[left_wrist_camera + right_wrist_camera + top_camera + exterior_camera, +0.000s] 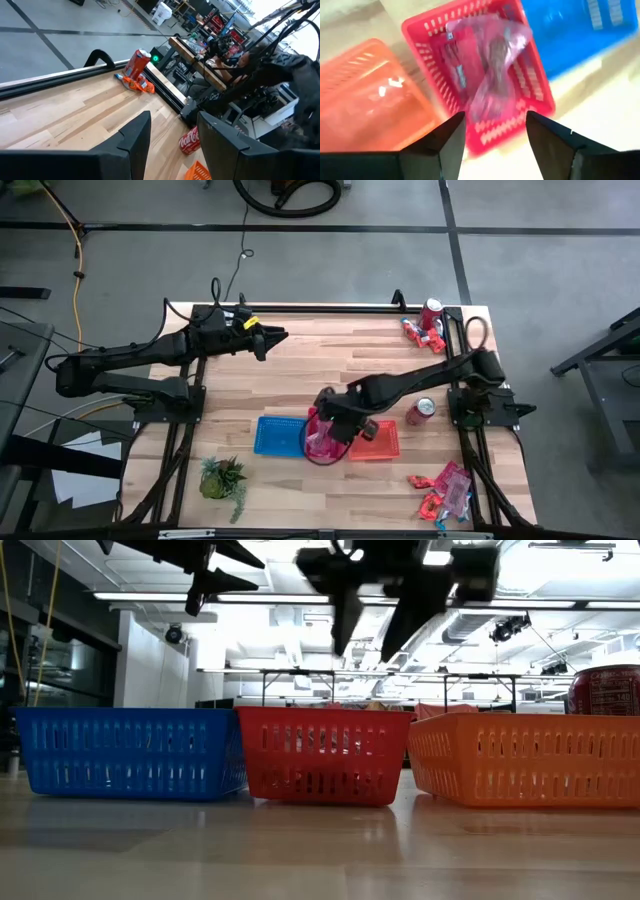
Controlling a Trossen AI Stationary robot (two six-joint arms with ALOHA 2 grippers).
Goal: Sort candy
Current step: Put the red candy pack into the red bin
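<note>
Right wrist view: a pink packet of candy is shown over the red basket, lying in it or dropping into it; which cannot be told. The packet is judged light, thin and crinkly, limp rather than stiff, and somewhat slippery in its wrapper; hold is best taken across a flat face or at a crimped edge, with a narrow pinch, since little force is needed and the contents may crack. The right gripper is seen just above the red basket with its fingers parted and nothing between them, so the packet is released.

In the high view the red basket is flanked by the blue basket on one side and the orange basket on the other, all touching or nearly so. Unsorted candy is left in two heaps: one loose pile near the table corner beyond the orange basket, and a smaller pile well apart at the far edge beside a soda can. A second can stands just beside the orange basket. The left gripper is held idle, fingers apart, well away from the red basket.
</note>
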